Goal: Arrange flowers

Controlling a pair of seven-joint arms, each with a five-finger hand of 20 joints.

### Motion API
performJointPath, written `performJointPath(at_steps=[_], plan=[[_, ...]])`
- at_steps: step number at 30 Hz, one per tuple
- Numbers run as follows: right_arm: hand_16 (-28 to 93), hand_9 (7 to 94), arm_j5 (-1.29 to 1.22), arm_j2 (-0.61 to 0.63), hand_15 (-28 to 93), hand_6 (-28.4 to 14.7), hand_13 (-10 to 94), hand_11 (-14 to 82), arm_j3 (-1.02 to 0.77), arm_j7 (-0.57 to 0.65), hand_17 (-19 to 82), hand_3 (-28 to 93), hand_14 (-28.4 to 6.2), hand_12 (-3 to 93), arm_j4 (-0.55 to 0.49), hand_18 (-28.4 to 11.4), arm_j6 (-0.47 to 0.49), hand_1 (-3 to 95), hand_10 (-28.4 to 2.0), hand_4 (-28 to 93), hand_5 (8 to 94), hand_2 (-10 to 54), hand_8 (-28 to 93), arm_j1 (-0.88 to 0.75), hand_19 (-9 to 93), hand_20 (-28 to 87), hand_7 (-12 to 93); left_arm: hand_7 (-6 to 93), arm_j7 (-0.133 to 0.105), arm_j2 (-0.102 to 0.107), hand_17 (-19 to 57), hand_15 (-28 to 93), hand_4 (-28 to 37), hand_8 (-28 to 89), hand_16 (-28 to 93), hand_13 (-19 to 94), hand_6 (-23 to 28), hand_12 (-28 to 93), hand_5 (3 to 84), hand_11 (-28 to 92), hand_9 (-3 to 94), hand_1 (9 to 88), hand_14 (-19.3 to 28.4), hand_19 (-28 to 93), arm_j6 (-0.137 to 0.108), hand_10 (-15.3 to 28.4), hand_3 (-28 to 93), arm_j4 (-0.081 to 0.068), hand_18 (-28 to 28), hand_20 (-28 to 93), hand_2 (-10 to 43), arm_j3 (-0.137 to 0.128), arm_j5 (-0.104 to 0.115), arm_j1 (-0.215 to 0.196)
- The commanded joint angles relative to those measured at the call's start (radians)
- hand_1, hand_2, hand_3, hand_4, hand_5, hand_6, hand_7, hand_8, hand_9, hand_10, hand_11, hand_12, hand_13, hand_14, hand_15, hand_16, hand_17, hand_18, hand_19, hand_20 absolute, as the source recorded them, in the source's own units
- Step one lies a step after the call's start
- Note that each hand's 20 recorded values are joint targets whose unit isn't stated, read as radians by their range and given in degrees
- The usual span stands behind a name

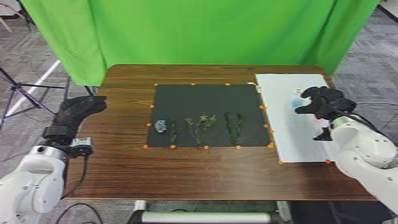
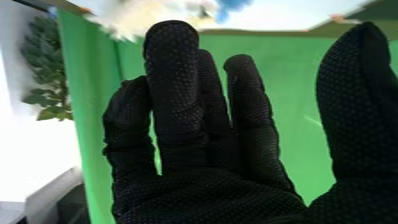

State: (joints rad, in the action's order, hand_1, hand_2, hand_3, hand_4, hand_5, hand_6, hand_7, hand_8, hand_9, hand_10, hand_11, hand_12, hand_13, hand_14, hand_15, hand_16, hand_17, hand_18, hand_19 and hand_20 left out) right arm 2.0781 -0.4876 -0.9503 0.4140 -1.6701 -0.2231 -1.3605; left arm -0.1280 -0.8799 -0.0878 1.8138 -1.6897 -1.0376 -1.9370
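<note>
While the right hand (image 1: 324,98) is over the white sheet (image 1: 298,147), I see in the wrist view that its fingers are almost straight and its thumb stands well apart, with nothing between them. How far the left hand (image 1: 78,109) is open, at the other side of the table (image 1: 169,175), I cannot tell. The flowers to arrange seem to lie in two places. On the dark mat (image 1: 204,95) there is a leafy green sprig (image 1: 206,121), with darker stems (image 1: 234,127) to one side of it and, to the other side, a small pale bluish piece (image 1: 161,126). On the sheet, near the right hand, is a faint blue patch (image 1: 298,103), and the wrist view shows a cream bloom (image 2: 129,17), blurred, which is perhaps the next to be taken. All these should be light, I think. The stems look thin and a little springy, so they may roll or turn in a glove, while the petals are soft and could be crushed or pulled off. It would be wise to pinch one stem low, under the bloom, gently but firmly, and never by the head. The sprig spreads its branches, so it could catch on its neighbour when it is lifted.
</note>
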Motion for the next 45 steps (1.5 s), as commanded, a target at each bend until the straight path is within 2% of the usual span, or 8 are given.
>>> performJointPath(at_steps=[1, 16, 23, 33, 41, 45], plan=[[32, 56.5, 0.019, 0.021, 51, -0.4, 70, 8.0, -0.075, 0.004, 29, 67, -12.0, 18.5, 0.006, -24.4, 0.017, 33.8, -13.3, -26, 51.1, -9.5, -8, -0.098, 71, 62, 15, 18.9, 0.002, -0.014, 5.4, 23, -17.3, -8, -3, 38, 4.9, 12, 50.4, 26, 48.5, 32.8, 18.1, 15, -0.002, 14.5, 62, 0.013, 12.2, 14, 0.0, -0.005, -0.004, -0.023], [32, 55.6, 0.033, 0.034, 51, 0.1, 70, 7.9, -0.134, 0.011, 29, 68, -11.7, 18.6, -0.007, -23.9, 0.058, 35.4, -12.8, -25, 52.7, -9.5, -9, -0.181, 71, 62, 16, 18.9, 0.014, -0.019, 5.5, 23, -17.1, -8, -3, 38, 5.0, 12, 50.4, 26, 48.5, 32.6, 18.1, 15, 0.024, 14.5, 62, 0.018, 12.1, 14, -0.1, -0.011, -0.008, -0.032], [31, 54.9, -0.025, 0.024, 51, 0.0, 70, 7.8, -0.152, 0.023, 30, 70, -10.1, 18.7, -0.01, -22.3, 0.068, 46.4, -12.9, -23, 53.4, -9.5, -9, -0.185, 71, 62, 18, 18.9, 0.013, -0.02, 5.4, 23, -16.9, -8, -3, 38, 4.9, 12, 50.1, 26, 48.4, 32.5, 18.1, 14, 0.028, 14.4, 62, 0.015, 12.1, 14, -0.2, -0.011, -0.009, -0.025], [31, 53.3, -0.151, 0.028, 50, -0.4, 69, 7.4, -0.213, -0.005, 30, 71, -10.2, 18.9, -0.061, -22.2, 0.075, 43.6, -13.4, -23, 52.5, -9.5, -9, -0.218, 71, 62, 18, 18.5, 0.016, -0.016, 5.4, 23, -17.0, -8, -3, 38, 5.0, 12, 50.0, 25, 48.1, 32.5, 18.2, 14, 0.042, 14.4, 62, 0.009, 12.1, 14, -0.3, -0.001, -0.008, -0.008], [31, 52.1, -0.043, 0.047, 50, -0.5, 69, 7.2, -0.243, -0.037, 29, 70, -10.7, 19.0, -0.099, -22.5, 0.053, 41.4, -13.4, -23, 51.9, -9.5, -9, -0.232, 71, 62, 18, 18.6, 0.018, -0.016, 5.3, 23, -16.9, -8, -3, 38, 4.9, 12, 49.7, 25, 47.9, 32.5, 18.2, 14, 0.041, 14.5, 62, 0.009, 12.1, 14, -0.4, -0.003, -0.01, -0.009], [31, 51.8, -0.008, 0.055, 50, -0.3, 69, 7.2, -0.282, -0.024, 29, 70, -11.1, 19.0, -0.125, -22.4, 0.075, 40.5, -13.7, -23, 51.7, -9.5, -9, -0.264, 71, 62, 18, 18.6, 0.015, -0.017, 5.3, 23, -16.9, -8, -3, 38, 4.9, 12, 49.7, 25, 47.9, 32.5, 18.1, 14, 0.042, 14.5, 62, 0.011, 12.1, 14, -0.4, -0.003, -0.011, -0.012]])
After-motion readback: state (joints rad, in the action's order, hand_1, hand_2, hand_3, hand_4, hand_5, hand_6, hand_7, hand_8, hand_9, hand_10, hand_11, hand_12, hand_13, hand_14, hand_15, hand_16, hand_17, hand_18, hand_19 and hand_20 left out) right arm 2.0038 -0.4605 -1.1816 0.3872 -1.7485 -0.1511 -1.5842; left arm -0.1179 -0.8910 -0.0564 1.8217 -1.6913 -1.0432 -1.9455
